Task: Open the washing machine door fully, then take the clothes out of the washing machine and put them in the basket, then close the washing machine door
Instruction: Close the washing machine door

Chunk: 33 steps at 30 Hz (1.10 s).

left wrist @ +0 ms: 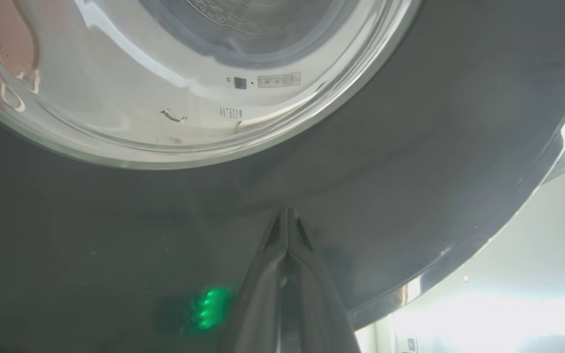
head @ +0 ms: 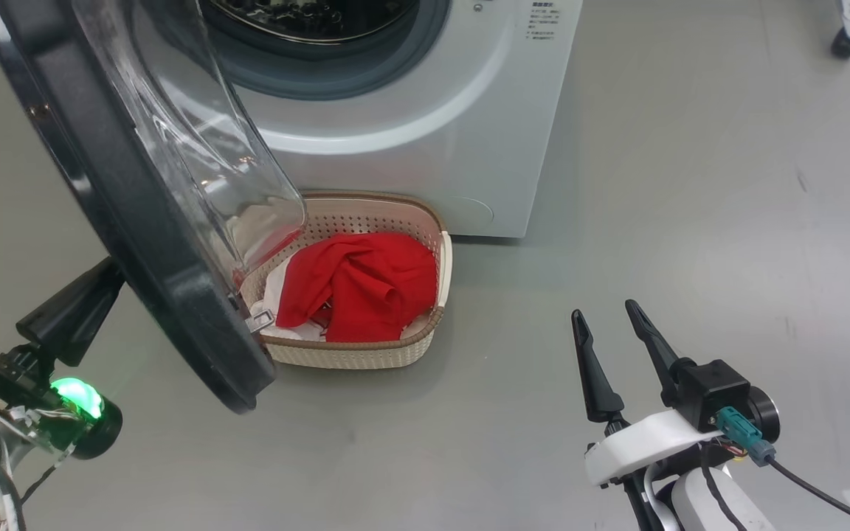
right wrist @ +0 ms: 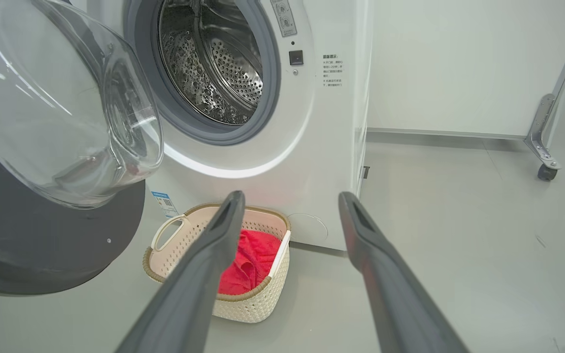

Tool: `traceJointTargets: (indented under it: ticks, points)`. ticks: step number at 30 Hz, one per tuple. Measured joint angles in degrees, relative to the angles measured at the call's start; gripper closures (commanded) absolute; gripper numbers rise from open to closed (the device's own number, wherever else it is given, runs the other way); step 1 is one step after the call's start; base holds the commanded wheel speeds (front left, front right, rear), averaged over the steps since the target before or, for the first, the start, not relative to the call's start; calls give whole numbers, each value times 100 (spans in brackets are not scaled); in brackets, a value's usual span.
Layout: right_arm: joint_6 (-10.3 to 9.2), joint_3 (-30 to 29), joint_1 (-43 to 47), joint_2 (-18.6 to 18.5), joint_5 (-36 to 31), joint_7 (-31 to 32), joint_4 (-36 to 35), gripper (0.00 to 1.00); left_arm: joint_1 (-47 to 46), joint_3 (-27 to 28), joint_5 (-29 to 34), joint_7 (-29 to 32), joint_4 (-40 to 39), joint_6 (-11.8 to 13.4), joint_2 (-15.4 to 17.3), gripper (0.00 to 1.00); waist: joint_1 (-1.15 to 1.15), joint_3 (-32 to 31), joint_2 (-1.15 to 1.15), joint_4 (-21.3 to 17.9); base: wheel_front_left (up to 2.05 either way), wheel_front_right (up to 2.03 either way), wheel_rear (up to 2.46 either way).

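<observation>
The white washing machine (head: 425, 110) stands at the top with its door (head: 137, 243) swung out to the left, black rim and clear glass bowl (head: 196, 147) facing me. In the right wrist view the steel drum (right wrist: 214, 63) looks bare. Red clothes (head: 358, 284) over white fabric (head: 277, 287) lie in the cream basket (head: 366, 354) on the floor before the machine. My left gripper (head: 104, 276) is shut, and its tips (left wrist: 287, 215) touch the outer black face of the door (left wrist: 410, 147). Right of the basket, my right gripper (head: 605, 311) hangs open and holds nothing; the right wrist view looks between its fingers at the basket (right wrist: 253, 304).
Grey floor stretches wide to the right of the machine and basket. A metal frame leg with a caster wheel (right wrist: 547, 171) stands at the far right by a pale wall panel (right wrist: 459, 63). The door's lower edge overhangs the basket's left side.
</observation>
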Motion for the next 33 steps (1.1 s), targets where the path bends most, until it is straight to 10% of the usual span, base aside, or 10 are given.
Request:
traceJointTargets:
  ticks: [33]
  points:
    - [-145,-31,283,22,179,0,-447,0,-313,-149,-80,-1272,15,0,-375,100,0,263,0,-1815,0,0,0]
